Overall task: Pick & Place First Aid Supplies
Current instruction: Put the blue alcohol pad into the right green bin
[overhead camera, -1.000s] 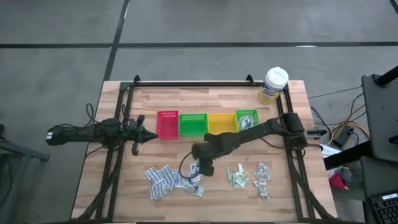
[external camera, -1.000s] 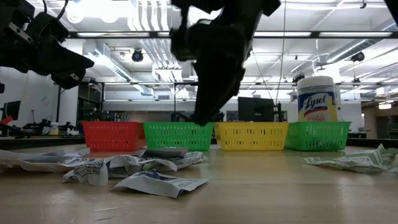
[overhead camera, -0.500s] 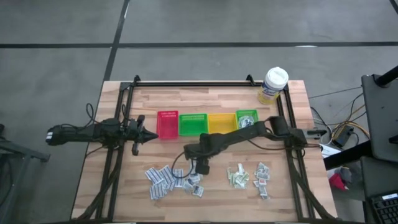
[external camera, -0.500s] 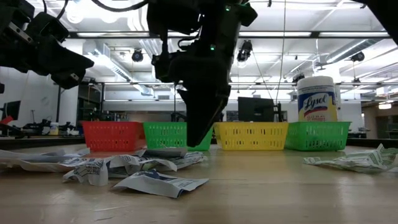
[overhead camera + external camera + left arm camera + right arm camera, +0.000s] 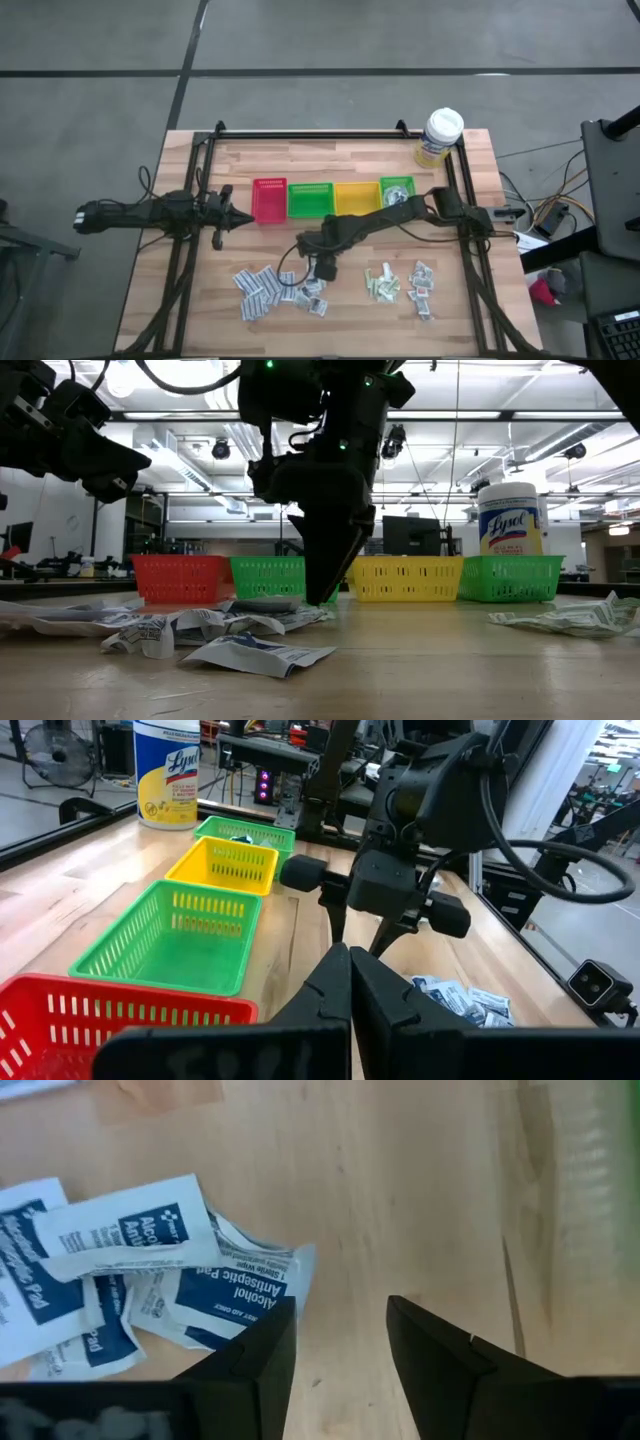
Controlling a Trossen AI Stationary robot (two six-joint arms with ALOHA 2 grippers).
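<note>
The first aid supplies lie loose on the wooden table in three heaps: white-blue sachets (image 5: 265,290), pale green ones (image 5: 382,283), and white-red and grey ones (image 5: 422,280). My right gripper (image 5: 321,268) points down, open, just above the table at the right edge of the white-blue heap. In the right wrist view (image 5: 340,1335) bare wood shows between its fingers, with alcohol pad sachets (image 5: 150,1270) beside one finger. My left gripper (image 5: 236,219) hovers shut over the table's left side, just left of the red bin (image 5: 269,199).
Red, green (image 5: 309,199), yellow (image 5: 356,197) and a second green bin (image 5: 397,190) stand in a row behind the heaps. A yellow wipes tub (image 5: 439,137) stands at the far right corner. Dark frame rails (image 5: 470,270) run along the table's sides.
My right gripper has sunk toward the table and shifted a little toward the table's left edge, closer to the white-blue heap, tipping steeper downward. The sachets have not moved.
</note>
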